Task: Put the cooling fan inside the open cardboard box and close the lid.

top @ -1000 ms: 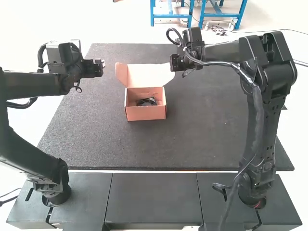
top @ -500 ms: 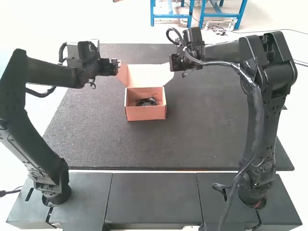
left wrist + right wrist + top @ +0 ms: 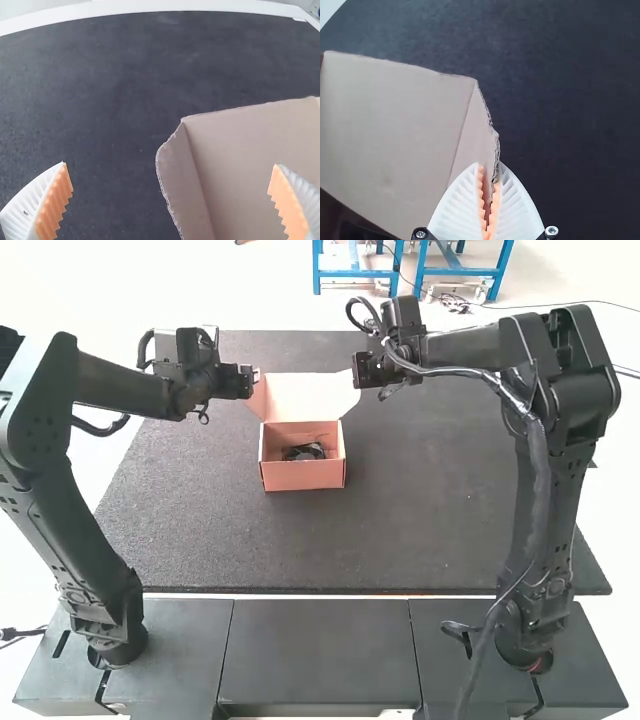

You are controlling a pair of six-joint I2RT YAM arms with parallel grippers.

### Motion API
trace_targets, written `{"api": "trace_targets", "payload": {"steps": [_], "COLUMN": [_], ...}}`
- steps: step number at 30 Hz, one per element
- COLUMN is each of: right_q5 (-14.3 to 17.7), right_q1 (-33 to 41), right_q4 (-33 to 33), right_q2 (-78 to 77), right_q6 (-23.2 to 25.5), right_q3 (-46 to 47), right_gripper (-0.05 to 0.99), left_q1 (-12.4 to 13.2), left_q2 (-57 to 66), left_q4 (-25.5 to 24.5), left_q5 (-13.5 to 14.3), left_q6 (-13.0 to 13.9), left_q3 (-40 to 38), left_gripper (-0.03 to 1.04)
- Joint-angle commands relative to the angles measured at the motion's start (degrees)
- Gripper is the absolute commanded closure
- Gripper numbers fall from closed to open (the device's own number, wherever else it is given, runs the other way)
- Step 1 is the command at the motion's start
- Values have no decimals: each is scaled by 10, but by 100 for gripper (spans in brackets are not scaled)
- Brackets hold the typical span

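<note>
A small cardboard box (image 3: 302, 469) stands open on the black mat, with the black cooling fan (image 3: 301, 452) inside it. Its lid (image 3: 300, 397) stands up at the back. My right gripper (image 3: 362, 371) is shut on the lid's right side flap (image 3: 480, 131), the flap's edge pinched between the orange pads. My left gripper (image 3: 245, 381) is open at the lid's left corner. In the left wrist view its fingertips (image 3: 50, 202) straddle the left flap (image 3: 181, 195) without touching it.
The black mat (image 3: 420, 500) covers most of the table, with bare room all around the box. Blue metal frames (image 3: 410, 265) stand beyond the mat's far edge.
My left gripper has swung right from the mat's left side to the lid's left corner. The right gripper and the box have stayed put.
</note>
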State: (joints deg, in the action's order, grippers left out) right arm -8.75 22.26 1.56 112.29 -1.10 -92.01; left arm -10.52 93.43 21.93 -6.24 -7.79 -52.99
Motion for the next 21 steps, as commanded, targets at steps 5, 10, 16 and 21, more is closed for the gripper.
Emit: {"api": "trace_targets", "payload": {"steps": [5,10,16,21], "right_q5": [-18,-19,-21,-23], "right_q1": [2,2,2,-1], "right_q4": [9,5,0,-5], "right_q2": [-16,-16,-16,-14], "right_q6": [0,1,0,1], "right_q3": [15,18,24,24], "right_gripper": [93,93,93,93], "left_q1": [-3,-2,-3,-3], "left_q2": [5,6,10,17], "left_q4": [9,17,11,-7], "left_q5": [-4,-4,-7,-31], "left_q6": [1,2,4,8], "left_q3": [-16,-14,-18,-21], "left_gripper": [36,54,75,83]}}
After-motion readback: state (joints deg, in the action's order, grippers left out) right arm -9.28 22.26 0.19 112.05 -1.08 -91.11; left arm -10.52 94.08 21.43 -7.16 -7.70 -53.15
